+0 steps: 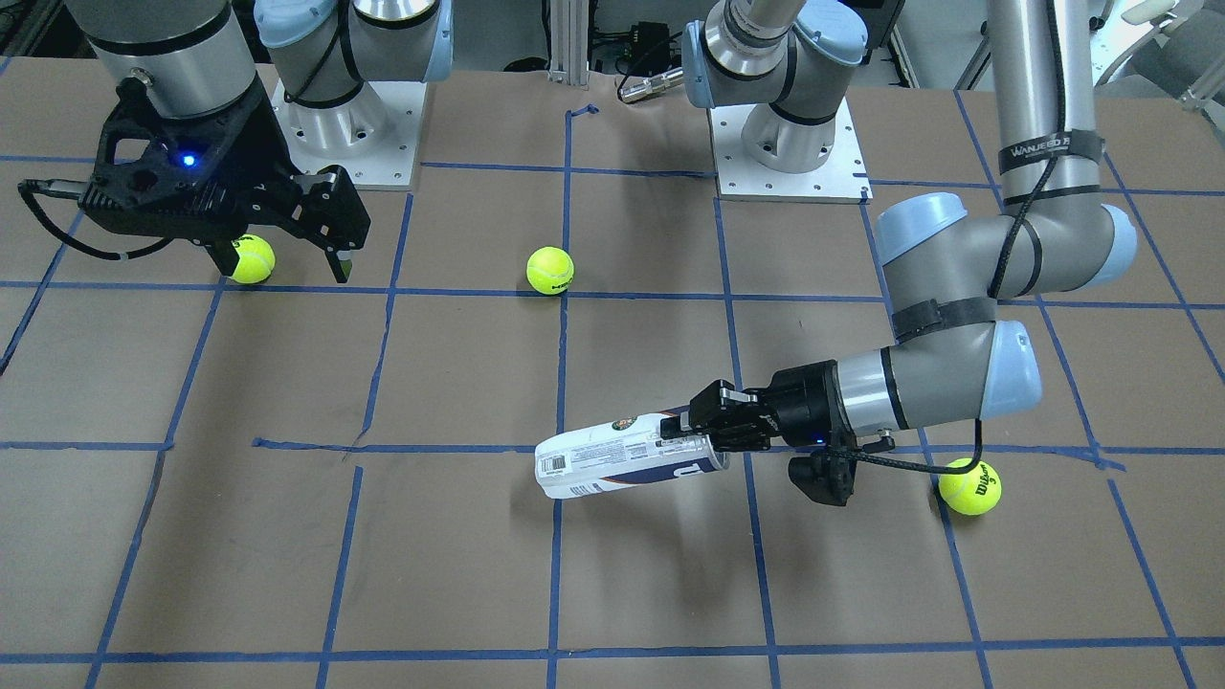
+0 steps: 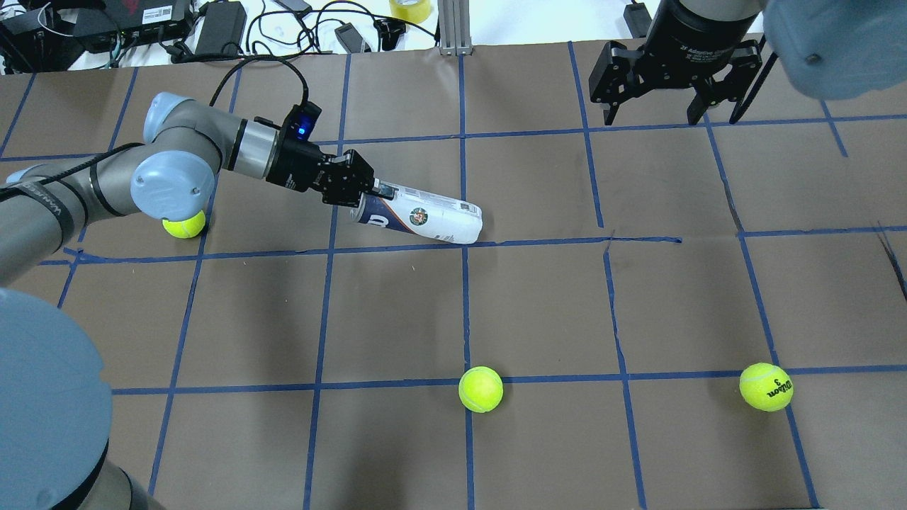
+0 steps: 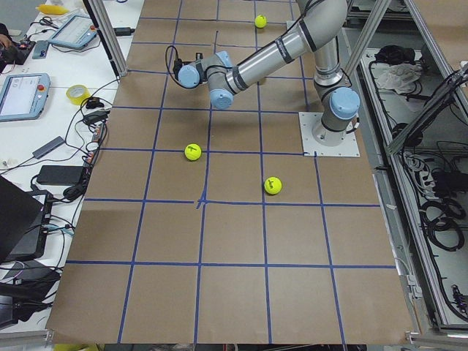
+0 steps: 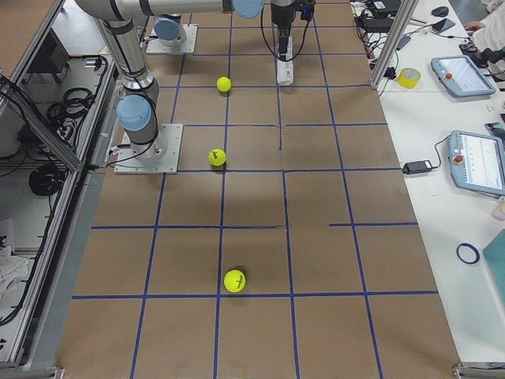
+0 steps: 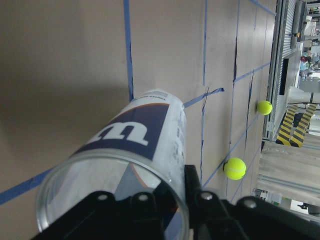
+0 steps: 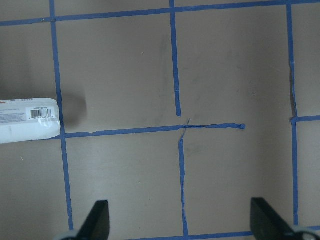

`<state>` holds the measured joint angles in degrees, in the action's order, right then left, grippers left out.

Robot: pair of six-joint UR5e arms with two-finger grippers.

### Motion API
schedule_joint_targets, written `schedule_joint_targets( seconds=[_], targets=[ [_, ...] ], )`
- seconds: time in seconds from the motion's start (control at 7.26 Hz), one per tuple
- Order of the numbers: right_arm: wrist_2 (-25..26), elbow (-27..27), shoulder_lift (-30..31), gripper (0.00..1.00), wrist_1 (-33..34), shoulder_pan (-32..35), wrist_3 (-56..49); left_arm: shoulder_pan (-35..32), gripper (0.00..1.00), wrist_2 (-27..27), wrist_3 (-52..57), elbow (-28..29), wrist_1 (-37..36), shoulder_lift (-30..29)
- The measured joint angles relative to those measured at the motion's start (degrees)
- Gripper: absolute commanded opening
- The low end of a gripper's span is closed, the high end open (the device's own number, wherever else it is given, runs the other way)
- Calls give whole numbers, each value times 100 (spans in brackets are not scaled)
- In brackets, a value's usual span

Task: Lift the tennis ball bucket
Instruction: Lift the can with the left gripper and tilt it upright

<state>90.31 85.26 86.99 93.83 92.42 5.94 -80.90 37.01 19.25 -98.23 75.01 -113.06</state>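
The tennis ball bucket is a clear can with a white and navy label, held tilted in the air near the table's middle. It also shows in the overhead view, the left wrist view and the right wrist view. My left gripper is shut on its open rim end. The far end is off the table. My right gripper is open and empty, high over the table's far side, well away from the can. Its fingers frame bare table.
Three yellow-green tennis balls lie loose: one under my left elbow, one near the middle front, one at the right. The brown table has a blue tape grid. Cables and devices lie beyond its far edge.
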Motion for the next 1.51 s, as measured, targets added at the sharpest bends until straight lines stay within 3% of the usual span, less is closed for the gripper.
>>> schedule_joint_targets(
  seconds=[0.28,0.69,0.96,1.51],
  targets=[
    [-6,1,2,100,-22,1,9,-315,0,1002,-622,722,-28,128],
    [-7,22,-2,100,-41,3,20,-1347,0,3894,-853,1617,-481,31],
    [-5,28,-4,100,-34,4,34,-1895,0,5240,-430,1891,-673,-155],
    [-5,26,-4,100,-35,4,44,-2170,0,5540,-110,1934,-796,-409]
  ],
)
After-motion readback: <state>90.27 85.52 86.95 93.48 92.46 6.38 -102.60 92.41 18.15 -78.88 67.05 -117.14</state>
